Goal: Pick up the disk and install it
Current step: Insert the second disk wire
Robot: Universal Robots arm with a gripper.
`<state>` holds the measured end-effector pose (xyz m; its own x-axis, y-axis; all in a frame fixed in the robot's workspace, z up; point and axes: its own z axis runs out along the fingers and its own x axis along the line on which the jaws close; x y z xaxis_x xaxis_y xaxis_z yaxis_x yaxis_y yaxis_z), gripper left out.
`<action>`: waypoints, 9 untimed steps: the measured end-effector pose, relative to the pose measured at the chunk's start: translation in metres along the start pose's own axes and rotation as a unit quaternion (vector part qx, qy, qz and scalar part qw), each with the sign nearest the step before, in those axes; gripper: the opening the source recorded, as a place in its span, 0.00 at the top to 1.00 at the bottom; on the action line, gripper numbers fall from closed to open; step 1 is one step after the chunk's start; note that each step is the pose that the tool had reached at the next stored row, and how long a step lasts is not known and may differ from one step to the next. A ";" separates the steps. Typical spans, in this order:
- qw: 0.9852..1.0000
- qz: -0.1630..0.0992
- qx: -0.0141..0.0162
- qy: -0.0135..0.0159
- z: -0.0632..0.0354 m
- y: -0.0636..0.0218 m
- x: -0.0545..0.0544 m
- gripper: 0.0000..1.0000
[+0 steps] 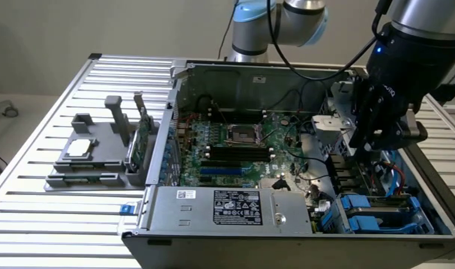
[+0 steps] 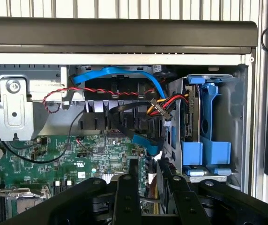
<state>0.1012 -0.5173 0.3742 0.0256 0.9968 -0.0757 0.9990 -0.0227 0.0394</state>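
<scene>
Over an open computer case on a slatted table, toward the exterior view's right: black claw on the arm, poised above the case's cable-filled side, touching nothing that can be made out. Below it, in the drive bay at the case's near corner: the disk in its blue carrier, seated among blue brackets, well apart from the claw. Green motherboard across the middle of the case, grey power supply with a white-and-black label along the near edge. Outside the case, at the exterior view's left: grey fixture holding a small silver chip laid flat and a thin green card stood on edge.

From the wrist camera: two dark fingers partway apart, a narrow gap between them, apparently gripping nothing, though the tips are hard to trace against the board. Beyond them, red, yellow and black wires and a blue ribbon cable strung across the bay area. Beside those, the disk's blue carrier on edge in its metal cage, its handle loop facing the camera, clear of the claw.
</scene>
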 end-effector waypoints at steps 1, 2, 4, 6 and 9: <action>1.000 0.000 -0.001 -0.001 -0.0001 0.0006 0.001 0.70; 1.000 0.000 -0.001 -0.003 -0.0001 0.0011 0.001 0.70; 1.000 0.000 -0.002 -0.006 -0.0001 0.0019 0.002 0.70; 1.000 0.000 -0.003 -0.010 -0.0002 0.0024 0.003 0.70; 1.000 0.000 -0.004 -0.016 -0.0004 0.0029 0.006 0.70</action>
<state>0.1043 -0.5115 0.3742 0.0262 0.9938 -0.1081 0.9986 -0.0211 0.0481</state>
